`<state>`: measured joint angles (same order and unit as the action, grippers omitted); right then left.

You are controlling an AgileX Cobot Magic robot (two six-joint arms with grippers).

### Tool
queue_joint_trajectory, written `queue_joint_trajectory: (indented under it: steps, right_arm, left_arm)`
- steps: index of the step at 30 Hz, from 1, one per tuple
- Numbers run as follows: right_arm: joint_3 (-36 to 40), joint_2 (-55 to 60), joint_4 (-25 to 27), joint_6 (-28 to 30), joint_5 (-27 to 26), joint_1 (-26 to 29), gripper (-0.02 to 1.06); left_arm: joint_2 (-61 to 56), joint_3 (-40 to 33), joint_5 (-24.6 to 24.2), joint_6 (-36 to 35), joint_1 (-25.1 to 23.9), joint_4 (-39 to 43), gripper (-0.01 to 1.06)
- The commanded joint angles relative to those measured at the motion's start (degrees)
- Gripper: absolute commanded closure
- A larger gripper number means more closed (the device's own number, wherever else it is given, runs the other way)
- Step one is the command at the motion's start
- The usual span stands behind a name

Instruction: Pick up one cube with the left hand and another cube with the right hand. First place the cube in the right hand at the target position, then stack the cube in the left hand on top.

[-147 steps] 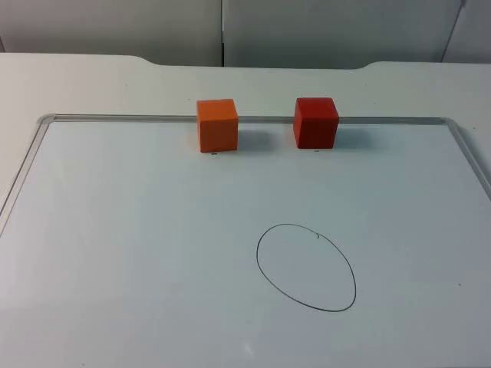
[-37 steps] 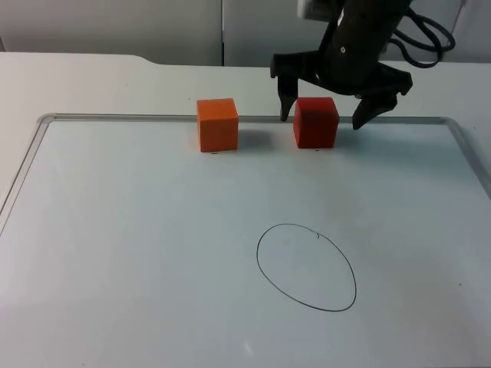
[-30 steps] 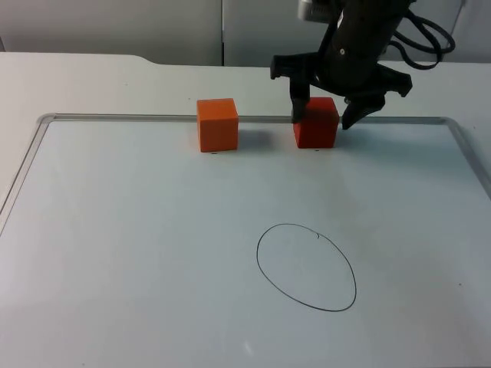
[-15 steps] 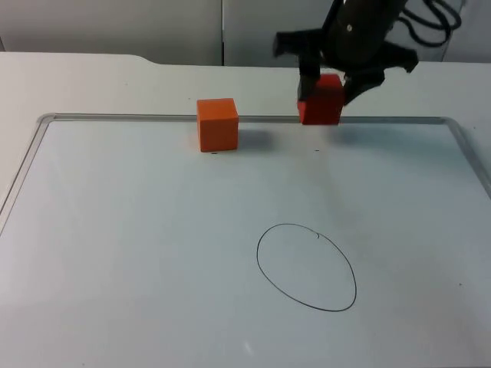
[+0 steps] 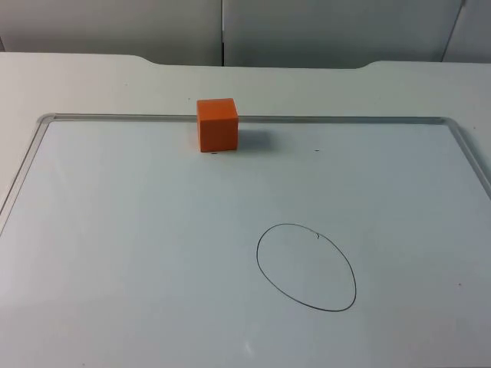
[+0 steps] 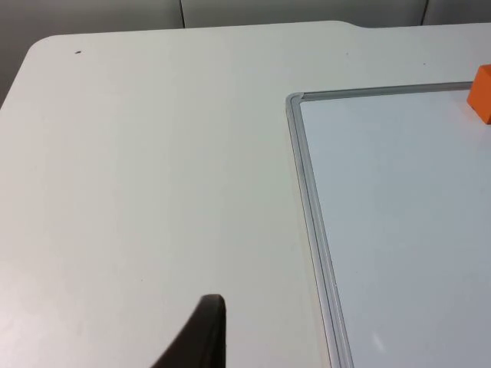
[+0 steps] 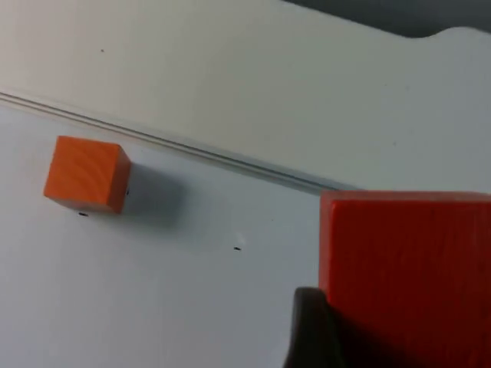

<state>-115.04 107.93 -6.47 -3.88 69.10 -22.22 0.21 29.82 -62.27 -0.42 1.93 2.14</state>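
Bright, even light falls from overhead, soft and white. The orange cube [image 5: 217, 124] throws a faint shadow to its right on the whiteboard [image 5: 115, 253], which shows a dull sheen but little glare. At the right wrist the red cube [image 7: 406, 268] looms close and soft-edged, the fingertip [image 7: 311, 330] beside it blurred.

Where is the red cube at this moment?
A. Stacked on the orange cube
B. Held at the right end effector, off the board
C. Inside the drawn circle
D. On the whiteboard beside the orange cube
B: the right wrist view shows the red cube against the right end effector's fingertip, above the whiteboard.
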Motion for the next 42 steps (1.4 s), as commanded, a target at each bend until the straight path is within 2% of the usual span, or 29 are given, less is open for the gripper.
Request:
queue_joint_trajectory:
  steps: [1, 6, 10, 11, 13, 22, 26, 31, 37, 42]
  right_arm:
    - [0.94, -4.79, -1.10, 0.87, 0.86, -0.25, 1.05]
    - [5.58, -14.15, -0.45, 0.87, 0.26, -0.25, 1.05]
    - [14.26, -23.41, 1.97, 0.88, -0.64, -0.25, 1.05]
    - [14.26, -23.41, 1.97, 0.88, -0.64, -0.25, 1.05]
    - [19.91, -29.18, 3.80, 0.99, -1.24, -0.25, 1.05]
    - [32.03, -43.08, 5.16, 0.87, -1.05, -0.25, 1.05]
    - [39.98, -49.76, 5.27, 0.98, -3.39, -0.25, 1.05]
    - [44.87, -55.31, 5.63, 1.33, -5.32, -0.25, 1.05]
    - [45.95, -58.69, 5.72, 1.59, -7.32, -0.25, 1.05]
    - [46.43, -59.41, 7.85, 3.14, -7.66, -0.25, 1.05]
  left_arm:
    - [-0.21, -0.41, 0.45, -0.04, -0.23, -0.28, 0.00]
    - [-0.21, -0.41, 0.45, -0.04, -0.23, -0.28, 0.00]
    - [-0.21, -0.41, 0.45, -0.04, -0.23, -0.28, 0.00]
    - [-0.21, -0.41, 0.45, -0.04, -0.23, -0.28, 0.00]
    - [-0.21, -0.41, 0.45, -0.04, -0.23, -0.28, 0.00]
    - [-0.21, -0.41, 0.45, -0.04, -0.23, -0.28, 0.00]
    - [-0.21, -0.41, 0.45, -0.04, -0.23, -0.28, 0.00]
    - [-0.21, -0.41, 0.45, -0.04, -0.23, -0.28, 0.00]
    - [-0.21, -0.41, 0.45, -0.04, -0.23, -0.28, 0.00]
    - [-0.21, -0.41, 0.45, -0.04, -0.23, 0.10, 0.00]
